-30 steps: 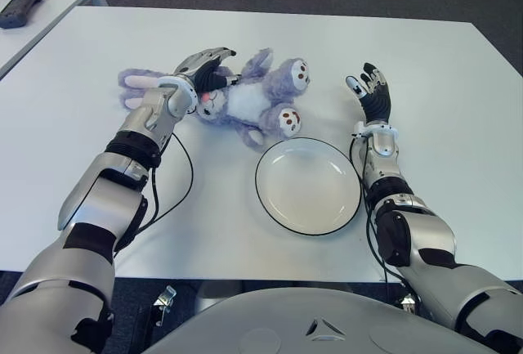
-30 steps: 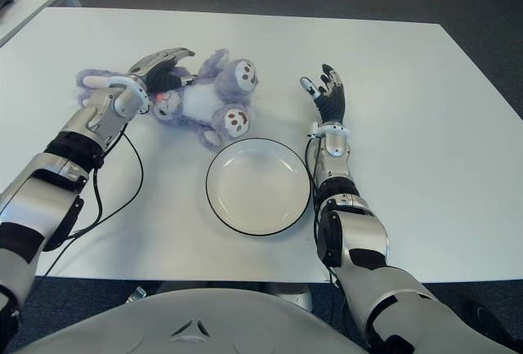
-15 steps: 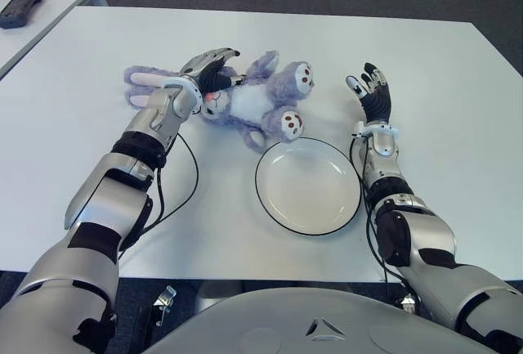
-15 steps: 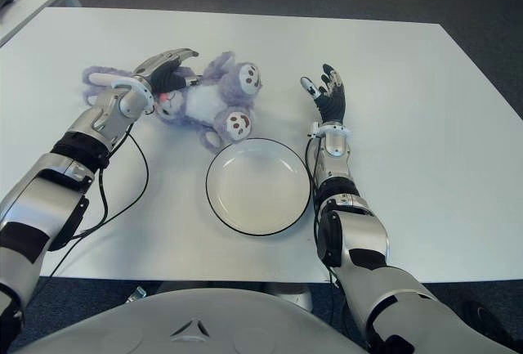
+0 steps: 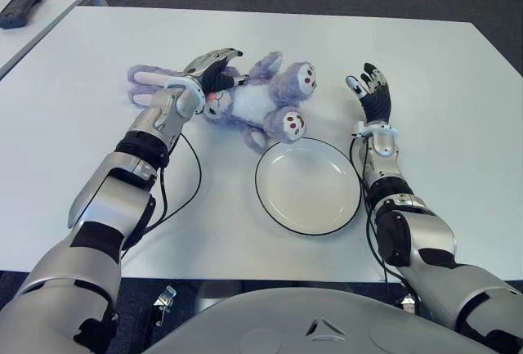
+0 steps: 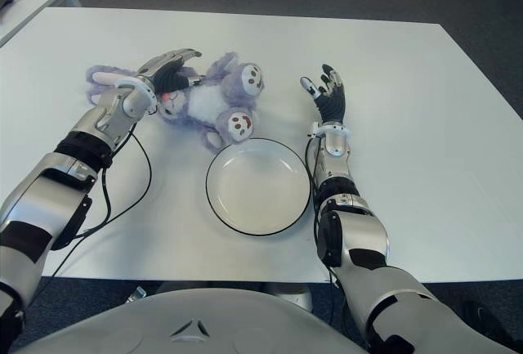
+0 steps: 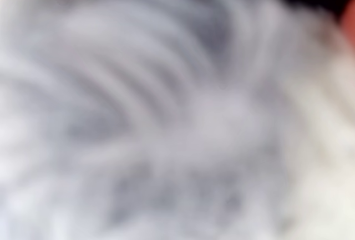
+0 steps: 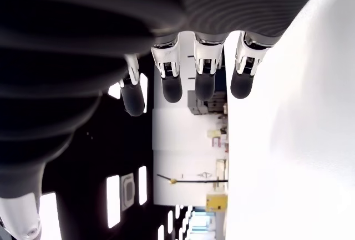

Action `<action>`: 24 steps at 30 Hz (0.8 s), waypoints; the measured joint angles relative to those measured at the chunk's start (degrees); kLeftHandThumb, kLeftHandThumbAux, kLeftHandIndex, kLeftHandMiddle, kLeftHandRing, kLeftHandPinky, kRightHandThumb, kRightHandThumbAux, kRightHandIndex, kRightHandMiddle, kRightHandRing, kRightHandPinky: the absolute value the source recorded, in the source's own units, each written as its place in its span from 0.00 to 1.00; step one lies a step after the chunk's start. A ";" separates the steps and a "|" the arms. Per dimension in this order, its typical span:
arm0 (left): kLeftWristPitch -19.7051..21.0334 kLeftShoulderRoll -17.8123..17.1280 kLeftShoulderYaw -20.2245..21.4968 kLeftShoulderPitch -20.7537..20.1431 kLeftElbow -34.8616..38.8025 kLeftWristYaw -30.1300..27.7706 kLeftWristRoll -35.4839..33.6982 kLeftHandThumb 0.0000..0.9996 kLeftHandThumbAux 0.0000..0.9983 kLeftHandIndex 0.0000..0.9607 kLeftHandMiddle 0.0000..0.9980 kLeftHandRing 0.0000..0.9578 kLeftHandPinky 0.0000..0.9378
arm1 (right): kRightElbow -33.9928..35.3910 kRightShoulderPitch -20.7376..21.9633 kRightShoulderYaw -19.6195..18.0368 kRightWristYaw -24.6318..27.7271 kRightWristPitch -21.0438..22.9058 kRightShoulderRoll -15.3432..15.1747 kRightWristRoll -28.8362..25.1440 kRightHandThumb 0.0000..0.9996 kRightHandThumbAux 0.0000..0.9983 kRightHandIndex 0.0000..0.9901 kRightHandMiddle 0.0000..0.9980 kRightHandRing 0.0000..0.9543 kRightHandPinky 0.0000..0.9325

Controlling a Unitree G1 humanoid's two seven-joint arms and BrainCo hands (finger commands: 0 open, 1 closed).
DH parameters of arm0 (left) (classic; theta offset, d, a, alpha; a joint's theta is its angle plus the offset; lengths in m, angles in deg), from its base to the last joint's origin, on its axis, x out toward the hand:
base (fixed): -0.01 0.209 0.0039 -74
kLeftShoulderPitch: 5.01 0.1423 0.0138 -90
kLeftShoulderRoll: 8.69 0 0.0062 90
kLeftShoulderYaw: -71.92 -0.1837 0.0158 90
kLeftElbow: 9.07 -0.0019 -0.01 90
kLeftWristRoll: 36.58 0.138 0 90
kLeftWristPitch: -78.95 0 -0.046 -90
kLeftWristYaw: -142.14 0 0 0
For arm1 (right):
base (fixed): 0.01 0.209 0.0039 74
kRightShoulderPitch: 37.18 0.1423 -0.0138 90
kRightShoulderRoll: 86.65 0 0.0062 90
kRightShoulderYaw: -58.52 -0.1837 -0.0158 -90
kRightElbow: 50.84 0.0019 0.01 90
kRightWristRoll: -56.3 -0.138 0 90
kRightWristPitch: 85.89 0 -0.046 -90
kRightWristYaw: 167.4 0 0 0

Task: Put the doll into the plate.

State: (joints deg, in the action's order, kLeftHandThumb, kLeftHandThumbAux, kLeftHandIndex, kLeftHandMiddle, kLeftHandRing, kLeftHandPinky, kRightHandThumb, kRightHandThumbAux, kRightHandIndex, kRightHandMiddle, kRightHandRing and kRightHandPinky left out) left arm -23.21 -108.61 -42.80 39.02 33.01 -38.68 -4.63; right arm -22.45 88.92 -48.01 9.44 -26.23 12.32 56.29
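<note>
One doll is touched at its head by the left hand, lying on the table just beside the one empty plate. The right hand is held open to the plate's right, fingers spread.

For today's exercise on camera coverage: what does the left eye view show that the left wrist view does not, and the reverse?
Only the left eye view shows the whole scene: the left robot hand on the doll's head, the empty plate, the open right robot hand beyond the plate's right side, and the table. Only the left wrist view shows the fur strands up close. Both share the doll's pale purple fur.
</note>
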 measured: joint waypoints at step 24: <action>-0.68 -0.90 0.04 -0.35 0.16 -1.17 0.01 0.25 0.29 0.00 0.04 0.08 0.18 | 0.00 0.00 0.06 -0.03 0.00 0.01 0.00 0.00 0.62 0.13 0.10 0.07 0.08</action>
State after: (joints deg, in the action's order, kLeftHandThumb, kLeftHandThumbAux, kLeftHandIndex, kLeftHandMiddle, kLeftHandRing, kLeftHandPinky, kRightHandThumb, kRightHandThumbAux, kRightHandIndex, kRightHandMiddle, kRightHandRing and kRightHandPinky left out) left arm -23.89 -109.51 -42.76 38.67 33.18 -39.85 -4.62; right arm -22.45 88.92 -47.95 9.41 -26.23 12.33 56.29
